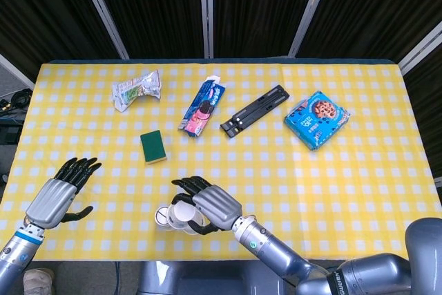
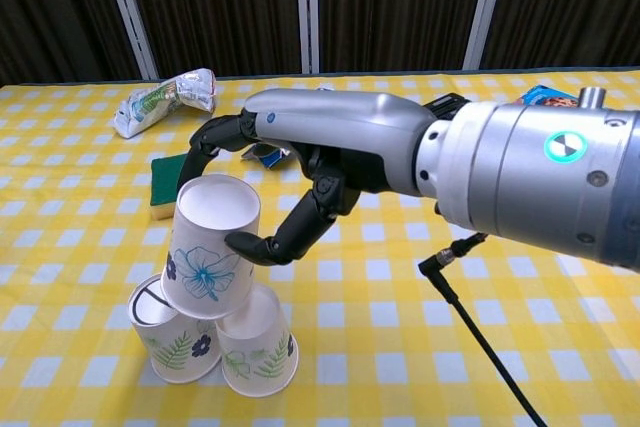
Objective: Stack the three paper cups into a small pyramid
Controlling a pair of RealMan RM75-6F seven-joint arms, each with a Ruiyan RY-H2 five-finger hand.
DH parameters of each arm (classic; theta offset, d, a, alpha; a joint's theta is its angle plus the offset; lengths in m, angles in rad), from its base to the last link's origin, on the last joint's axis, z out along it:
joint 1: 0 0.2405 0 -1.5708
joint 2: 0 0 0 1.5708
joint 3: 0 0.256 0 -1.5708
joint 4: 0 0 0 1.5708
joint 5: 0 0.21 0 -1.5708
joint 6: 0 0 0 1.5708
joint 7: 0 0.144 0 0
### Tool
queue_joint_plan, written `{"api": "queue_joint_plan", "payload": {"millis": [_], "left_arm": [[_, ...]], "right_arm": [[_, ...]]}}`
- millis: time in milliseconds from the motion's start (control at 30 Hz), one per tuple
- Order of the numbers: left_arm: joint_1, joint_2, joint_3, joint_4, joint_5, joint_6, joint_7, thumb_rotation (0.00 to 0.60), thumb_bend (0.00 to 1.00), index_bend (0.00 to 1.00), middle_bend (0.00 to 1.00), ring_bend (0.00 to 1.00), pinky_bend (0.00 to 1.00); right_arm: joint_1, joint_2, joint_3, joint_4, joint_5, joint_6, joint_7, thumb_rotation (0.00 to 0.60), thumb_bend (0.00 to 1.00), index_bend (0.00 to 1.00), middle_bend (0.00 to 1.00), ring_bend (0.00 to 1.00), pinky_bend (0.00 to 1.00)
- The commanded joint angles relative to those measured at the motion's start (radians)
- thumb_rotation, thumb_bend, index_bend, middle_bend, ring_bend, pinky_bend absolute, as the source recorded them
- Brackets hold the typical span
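Currently the right hand [image 2: 290, 187] grips the top cup [image 2: 211, 244], which is held just above the two base cups [image 2: 215, 339] near the surface's [image 2: 560, 367] front edge. Releasing off-centre may tip it or spread the base. The left hand [image 1: 61, 193] lies apart, empty.

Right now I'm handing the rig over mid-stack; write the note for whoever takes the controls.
Right hand: holds the blue-flower cup, upside down, just above the two base cups, fingers around it.
Left hand: open, empty, off to the side above the table.
Base: black-flower cup and green-leaf cup stand upside down side by side at the near edge.
Done: base set, top cup brought over both.
Left: set it down, check that it sits level, open the fingers, lift the hand away without nudging the stack.
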Motion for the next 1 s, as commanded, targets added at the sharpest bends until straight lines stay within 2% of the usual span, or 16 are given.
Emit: {"api": "queue_joint_plan", "payload": {"millis": [33, 1000], "left_arm": [[0.0, 0.0, -0.001, 0.0, -0.001, 0.0, 0.001, 0.6, 0.25, 0.0, 0.0, 0.0, 0.0], [-0.003, 0.005, -0.003, 0.0, -0.012, -0.01, -0.009, 0.6, 0.25, 0.0, 0.0, 0.0, 0.0]], "right_arm": [[0.002, -0.005, -0.002, -0.001, -0.001, 0.002, -0.003, 0.6, 0.38, 0.43, 0.04, 0.0, 0.0], [0.015, -0.085, -0.025, 0.042, 0.002, 0.024, -0.053, 0.6, 0.37, 0.43, 0.04, 0.0, 0.0]]}}
